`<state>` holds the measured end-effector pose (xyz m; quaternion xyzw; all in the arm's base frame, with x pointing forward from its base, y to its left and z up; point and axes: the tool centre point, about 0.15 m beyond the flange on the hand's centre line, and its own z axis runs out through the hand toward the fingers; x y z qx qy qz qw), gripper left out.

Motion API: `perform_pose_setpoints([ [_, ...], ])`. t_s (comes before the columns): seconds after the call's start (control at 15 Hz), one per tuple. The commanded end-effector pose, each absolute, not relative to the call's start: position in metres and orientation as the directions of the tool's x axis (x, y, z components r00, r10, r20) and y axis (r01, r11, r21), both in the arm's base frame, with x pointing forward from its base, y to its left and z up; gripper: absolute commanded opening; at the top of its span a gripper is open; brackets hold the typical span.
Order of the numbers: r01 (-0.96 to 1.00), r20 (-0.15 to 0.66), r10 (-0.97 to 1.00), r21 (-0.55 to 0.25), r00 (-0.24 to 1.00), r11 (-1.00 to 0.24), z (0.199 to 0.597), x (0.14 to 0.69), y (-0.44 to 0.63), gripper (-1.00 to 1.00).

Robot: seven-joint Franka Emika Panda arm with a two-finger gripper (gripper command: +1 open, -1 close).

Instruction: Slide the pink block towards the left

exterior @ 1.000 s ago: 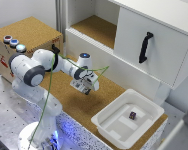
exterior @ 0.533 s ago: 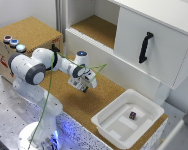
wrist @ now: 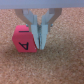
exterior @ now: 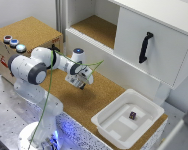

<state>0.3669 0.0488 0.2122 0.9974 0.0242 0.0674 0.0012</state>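
Note:
In the wrist view the pink block (wrist: 22, 40), a reddish-pink cube with a letter on its face, lies on the cork surface. My gripper (wrist: 40, 44) is shut, with its fingertips (wrist: 36, 40) together and pressed against the block's side, not around it. In the exterior view the gripper (exterior: 80, 83) is low over the cork counter (exterior: 84, 107), and it hides the block there.
A white tray (exterior: 109, 127) at the exterior view's right holds a small dark maroon cube (exterior: 132, 115). A white cabinet with an open shelf (exterior: 96, 27) and a black-handled door (exterior: 145, 47) stands behind. A cork box with buttons (exterior: 14, 42) is at the exterior view's left.
The gripper has moved slightly towards the exterior view's left along the counter, staying low.

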Motion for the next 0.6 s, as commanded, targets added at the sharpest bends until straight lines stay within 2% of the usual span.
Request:
perform_pose_setpoints([
  [0.0, 0.056, 0.048, 0.056, -0.011, 0.997, -0.998, 0.205, 0.394, 0.083, -1.0],
  [0.27, 0.099, 0.051, 0.097, -0.043, 0.994, -0.994, 0.206, 0.397, 0.113, -1.0],
  [0.53, 0.077, 0.014, 0.076, -0.097, 0.997, -0.992, 0.207, 0.407, 0.133, -1.0],
])
